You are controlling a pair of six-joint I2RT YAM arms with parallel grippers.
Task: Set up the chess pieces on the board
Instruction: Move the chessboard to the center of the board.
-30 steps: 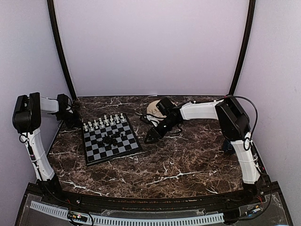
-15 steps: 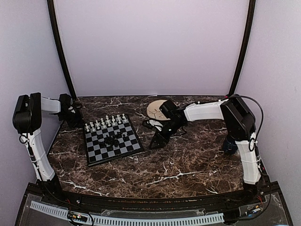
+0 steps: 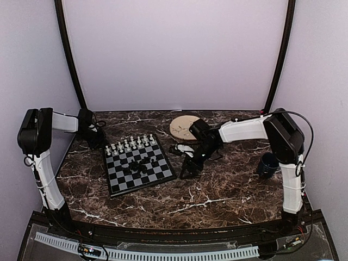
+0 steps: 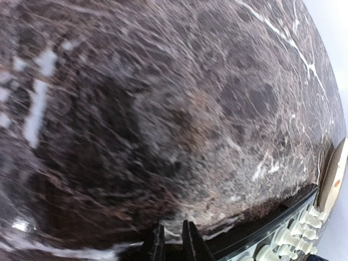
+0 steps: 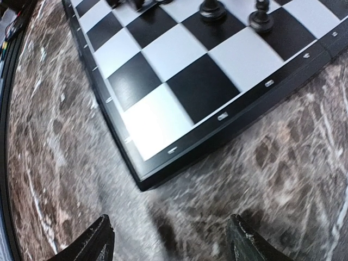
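The board lies left of centre on the marble table. White chess pieces stand in rows along its far edge, and black chess pieces are clustered in its middle. My left gripper is low at the board's far left corner, with its jaws almost together and empty. The board's edge and white pieces show beside it. My right gripper is wide open and empty, just off the board's near right corner. Two black pieces stand on nearby squares.
A round beige plate lies behind the right gripper. A dark blue cup stands at the right by the right arm.
The board has slid to the right and a little nearer. My left gripper moved right with it at its far corner. My right gripper drew back rightward and nearer.
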